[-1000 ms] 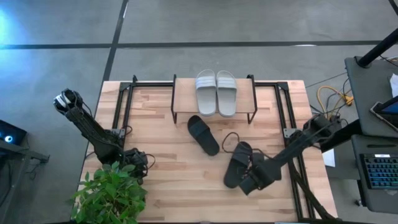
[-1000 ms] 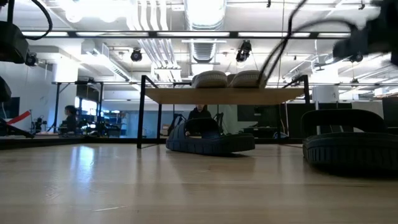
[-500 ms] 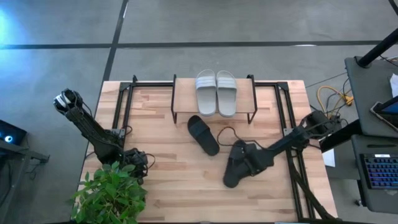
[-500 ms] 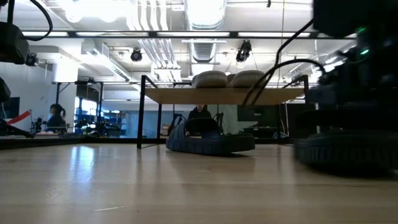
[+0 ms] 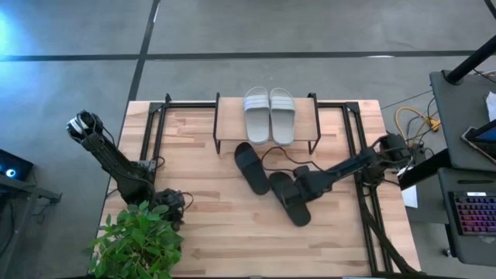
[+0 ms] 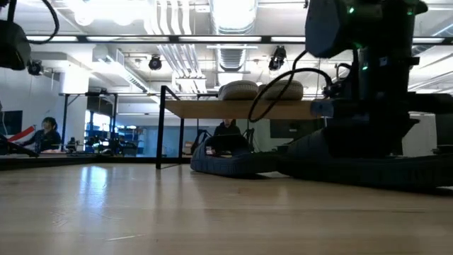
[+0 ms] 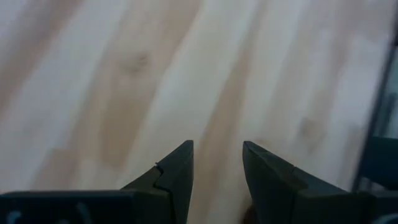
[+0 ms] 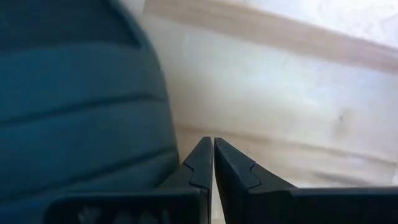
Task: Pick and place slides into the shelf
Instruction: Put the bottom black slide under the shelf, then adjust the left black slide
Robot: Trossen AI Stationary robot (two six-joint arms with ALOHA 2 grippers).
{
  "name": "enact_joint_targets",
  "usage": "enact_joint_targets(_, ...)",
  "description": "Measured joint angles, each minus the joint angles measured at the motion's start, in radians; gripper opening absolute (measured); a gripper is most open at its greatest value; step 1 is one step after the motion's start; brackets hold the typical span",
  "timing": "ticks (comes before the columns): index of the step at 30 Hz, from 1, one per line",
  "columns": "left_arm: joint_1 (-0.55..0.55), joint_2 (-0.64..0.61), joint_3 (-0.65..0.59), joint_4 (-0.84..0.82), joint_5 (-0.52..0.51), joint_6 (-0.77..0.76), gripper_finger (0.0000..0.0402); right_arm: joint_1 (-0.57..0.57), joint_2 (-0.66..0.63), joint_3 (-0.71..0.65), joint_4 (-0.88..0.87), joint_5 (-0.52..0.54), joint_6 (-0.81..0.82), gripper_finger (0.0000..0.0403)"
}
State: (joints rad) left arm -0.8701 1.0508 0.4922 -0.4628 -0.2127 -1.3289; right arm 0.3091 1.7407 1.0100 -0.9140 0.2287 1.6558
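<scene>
The right hand (image 5: 304,188) is seen low over the middle of the wooden surface (image 5: 201,232), its fingers (image 8: 205,163) pressed together with nothing between them. A black slide (image 5: 290,198) lies directly against this hand, its ribbed strap filling one side of the right wrist view; contact is evident, but no grasp. The second black slide (image 5: 253,167) lies just beside the first, on the side of it away from the right hand and toward the shelf (image 5: 229,120). Beyond the hand, on the shelf's plank top, the two light grey slides (image 5: 270,115) are set side by side. The left hand (image 5: 172,203) is parked well apart, beside a potted plant (image 5: 138,242), its fingers (image 7: 177,168) parted over bare wood and holding nothing.
</scene>
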Motion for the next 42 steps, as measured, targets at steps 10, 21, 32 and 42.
enact_joint_targets(10,0.0,0.03,-0.005,0.113,-0.003,0.013,0.0123,0.151,0.0,0.062,-0.173,-0.112,0.125,0.0008)
enact_joint_targets(21,0.0,0.099,-0.003,0.131,-0.002,0.053,0.0123,0.22,0.059,0.122,-0.056,-0.087,0.189,0.0008)
enact_joint_targets(32,0.0,0.103,-0.002,0.174,0.0,0.054,0.0123,0.208,0.136,0.201,-0.103,-0.069,0.123,0.0008)
enact_joint_targets(42,0.015,0.1,0.0,0.294,-0.009,0.08,0.0123,0.217,0.086,0.222,-0.182,0.046,0.197,0.0008)
